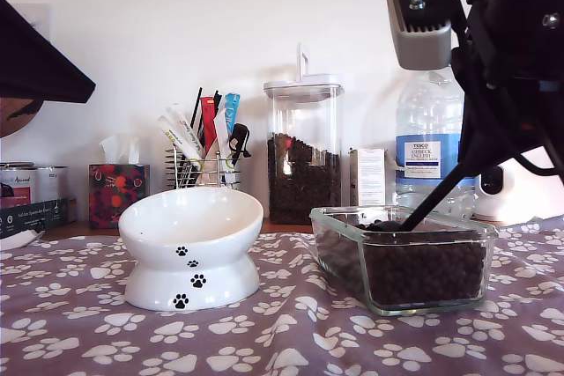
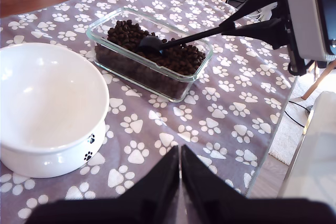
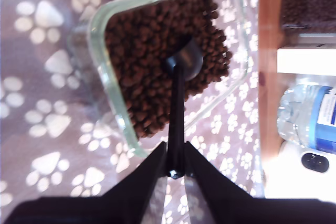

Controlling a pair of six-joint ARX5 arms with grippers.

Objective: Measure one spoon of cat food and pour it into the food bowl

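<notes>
Cloth (image 1: 291,332) of soft mauve printed with white paw shapes covers the table, lying in gentle wrinkles toward its near edge in the exterior view. On it, toward the exterior view's left, stands the food bowl (image 1: 191,237), glossy white ceramic, its round basin tilted on a wide flared base marked with small black paw prints; its inside looks bare and smooth from the first wrist view (image 2: 47,98). My first gripper (image 2: 180,174) hangs above the cloth just beside that bowl, its dark tapered jaws pressed together with nothing between them. Toward the exterior view's right sits a clear rectangular glass dish (image 1: 401,257) with thick rounded walls, filled with the cat food (image 1: 423,272), small round dark brown pellets with a matte surface. The spoon (image 3: 178,85), black plastic with a rounded bowl and a long straight handle, slants down into the dish so its bowl rests among the pellets. My second gripper (image 3: 175,170) pinches the end of that handle between its jaws, and its arm crowds the exterior view's upper right corner, hiding part of what stands behind. Along the far edge stand a tall clear canister (image 1: 303,151) partly full of the same kibble, a wire rack (image 1: 205,165) of coloured utensils, a patterned tissue box (image 1: 117,191) and a plastic water bottle (image 1: 426,143) with a blue label.
</notes>
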